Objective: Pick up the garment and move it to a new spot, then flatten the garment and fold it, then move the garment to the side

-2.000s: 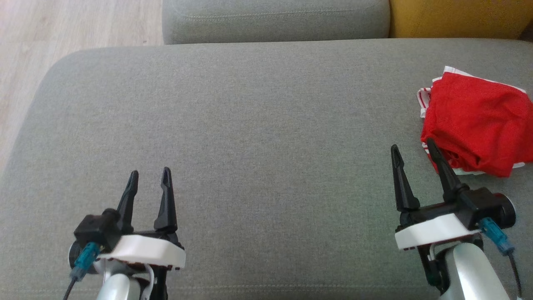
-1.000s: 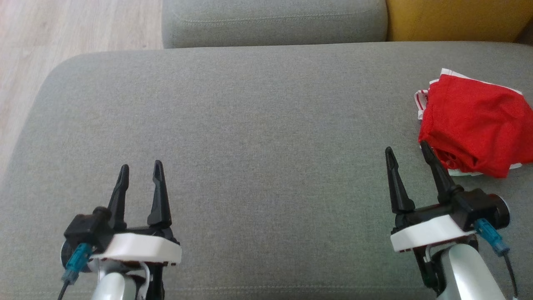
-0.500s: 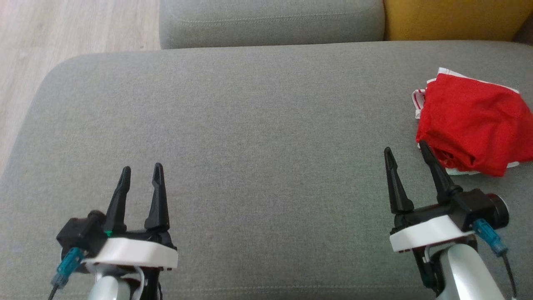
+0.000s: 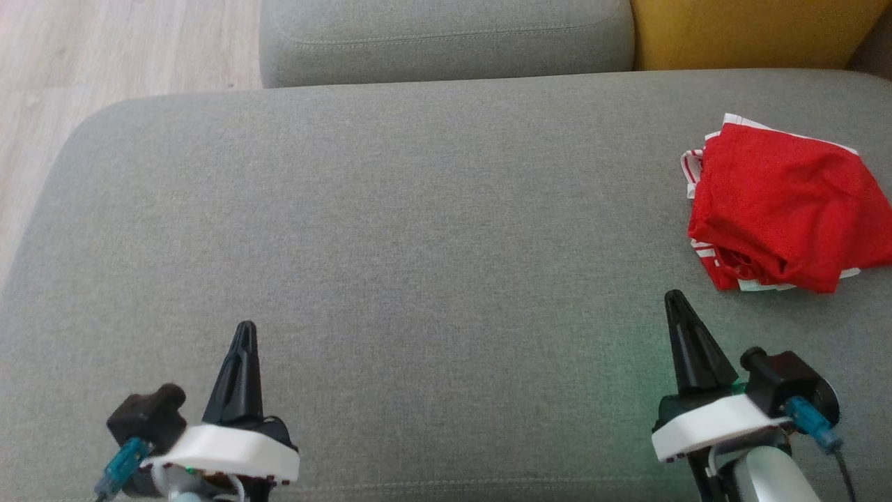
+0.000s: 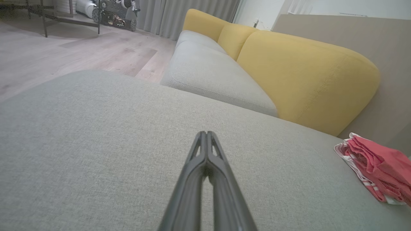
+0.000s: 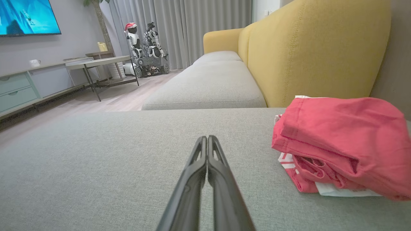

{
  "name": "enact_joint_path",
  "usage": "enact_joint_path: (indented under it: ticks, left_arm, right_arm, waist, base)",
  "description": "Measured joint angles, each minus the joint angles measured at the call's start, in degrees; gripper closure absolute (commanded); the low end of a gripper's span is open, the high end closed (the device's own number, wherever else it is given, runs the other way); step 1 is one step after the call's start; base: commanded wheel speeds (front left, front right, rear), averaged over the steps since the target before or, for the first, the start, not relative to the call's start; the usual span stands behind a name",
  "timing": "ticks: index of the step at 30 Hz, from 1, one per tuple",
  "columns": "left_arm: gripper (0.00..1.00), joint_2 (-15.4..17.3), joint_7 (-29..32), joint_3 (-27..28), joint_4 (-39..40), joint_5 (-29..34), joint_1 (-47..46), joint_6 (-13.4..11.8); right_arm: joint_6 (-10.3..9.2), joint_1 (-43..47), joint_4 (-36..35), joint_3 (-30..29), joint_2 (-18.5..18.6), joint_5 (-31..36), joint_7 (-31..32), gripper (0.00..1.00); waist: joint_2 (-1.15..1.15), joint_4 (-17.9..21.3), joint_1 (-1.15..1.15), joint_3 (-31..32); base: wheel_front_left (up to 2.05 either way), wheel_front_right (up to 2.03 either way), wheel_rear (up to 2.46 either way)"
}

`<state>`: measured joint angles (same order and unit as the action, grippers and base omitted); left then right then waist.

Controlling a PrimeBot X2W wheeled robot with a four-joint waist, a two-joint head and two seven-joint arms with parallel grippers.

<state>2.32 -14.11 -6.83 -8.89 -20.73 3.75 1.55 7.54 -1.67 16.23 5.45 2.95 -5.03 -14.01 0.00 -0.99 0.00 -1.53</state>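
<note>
The garment (image 4: 784, 206), red with white striped trim, lies folded in a bundle at the right end of the grey sofa cushion (image 4: 418, 230). It also appears at the right of the left wrist view (image 5: 377, 166) and the right wrist view (image 6: 340, 144). My right gripper (image 4: 674, 300) is shut and empty, a short way in front and to the left of the garment, not touching it. My left gripper (image 4: 246, 328) is shut and empty over the cushion's front left part. Both wrist views show the fingers pressed together (image 5: 206, 134) (image 6: 207, 138).
A second grey cushion (image 4: 446, 38) and a yellow backrest (image 4: 752, 31) lie beyond the main cushion. Wooden floor (image 4: 104, 56) shows at the left past the cushion's rounded edge. The right wrist view shows a table (image 6: 96, 62) and a small robot (image 6: 144, 48) across the room.
Both grippers have gone from open to shut and have drawn back toward the near edge. The right fingers no longer reach the garment's corner. The camera has shifted slightly.
</note>
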Motion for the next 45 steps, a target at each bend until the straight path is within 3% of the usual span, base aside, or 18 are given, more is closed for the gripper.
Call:
enact_joint_path:
  ticks: [45]
  left_arm:
    - [1.00,0.18,6.67,2.65,-2.38,-27.17,-1.85,1.85]
  right_arm:
    - [0.00,-0.19,-0.07,-2.89,0.32,-33.48,6.24,1.00]
  waist:
    - [0.00,0.37,0.00,0.50]
  base:
    - [0.00,0.00,0.00]
